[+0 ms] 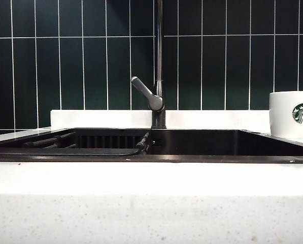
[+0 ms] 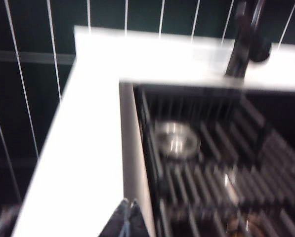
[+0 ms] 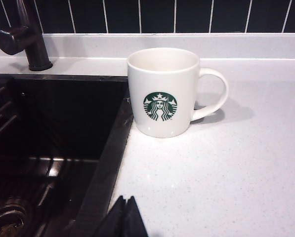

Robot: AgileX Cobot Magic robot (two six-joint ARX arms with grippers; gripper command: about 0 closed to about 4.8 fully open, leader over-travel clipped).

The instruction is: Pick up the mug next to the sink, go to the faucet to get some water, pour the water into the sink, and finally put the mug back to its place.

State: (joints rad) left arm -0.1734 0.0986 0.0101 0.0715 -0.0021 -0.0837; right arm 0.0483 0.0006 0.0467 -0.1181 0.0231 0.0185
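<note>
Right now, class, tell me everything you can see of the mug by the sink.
The mug is white, glossy and ceramic-looking, a plain cylinder with a loop handle turned away from the sink and a round green-and-white siren logo facing the right wrist camera. It stands upright, mouth up, on the speckled white countertop right at the basin's edge. What shows of its inside looks empty. Neither gripper touches it.

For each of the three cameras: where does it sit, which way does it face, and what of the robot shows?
Exterior view: low at the counter's front edge, facing the tiled wall; faucet centre, mug right; no robot visible.
Left wrist view: above the counter beside the sink, blurred; shut left gripper visible.
Right wrist view: above the counter, facing the mug; shut right gripper visible.
Shared: all show sink and faucet; exterior and right wrist share the mug.
</note>
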